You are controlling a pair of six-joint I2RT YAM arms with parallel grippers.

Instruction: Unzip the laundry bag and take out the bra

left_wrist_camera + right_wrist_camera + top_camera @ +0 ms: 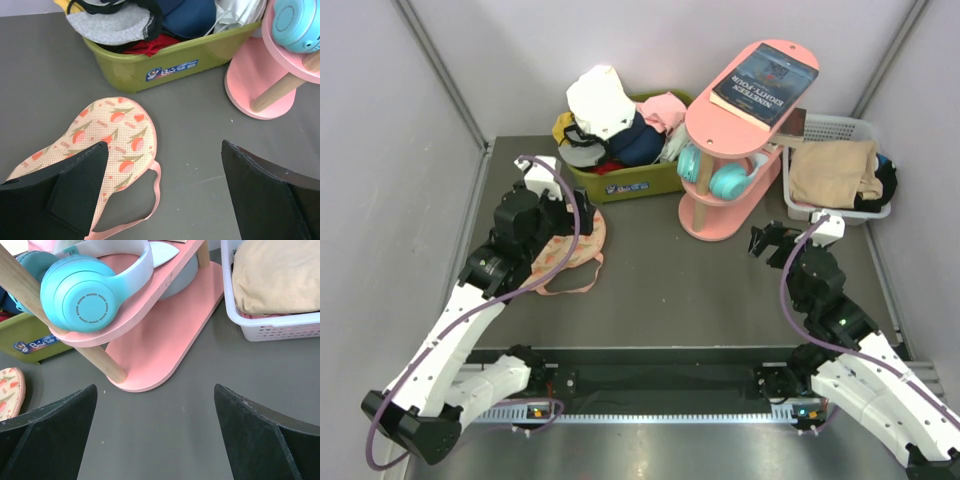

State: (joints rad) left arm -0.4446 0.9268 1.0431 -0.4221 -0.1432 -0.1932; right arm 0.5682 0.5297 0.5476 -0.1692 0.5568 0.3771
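The laundry bag [582,248] lies flat on the dark table at the left, peach mesh with orange-red prints, and looks closed. Its thin pink loop [155,186] trails toward the near side. My left gripper [578,214] hovers over the bag, open; in the left wrist view the bag [112,131] lies under the left finger and its right edge and loop show beside bare table between the jaws. My right gripper [765,241] is open above the table near the pink stand, and the right gripper [155,390] holds nothing. The bra is hidden.
A green bin [620,184] heaped with clothes stands behind the bag. Right of it is a pink three-tier stand [732,222] with a book [765,82] on top and teal headphones [85,300] on its middle shelf. A white basket [280,331] holds tan cloth [832,170].
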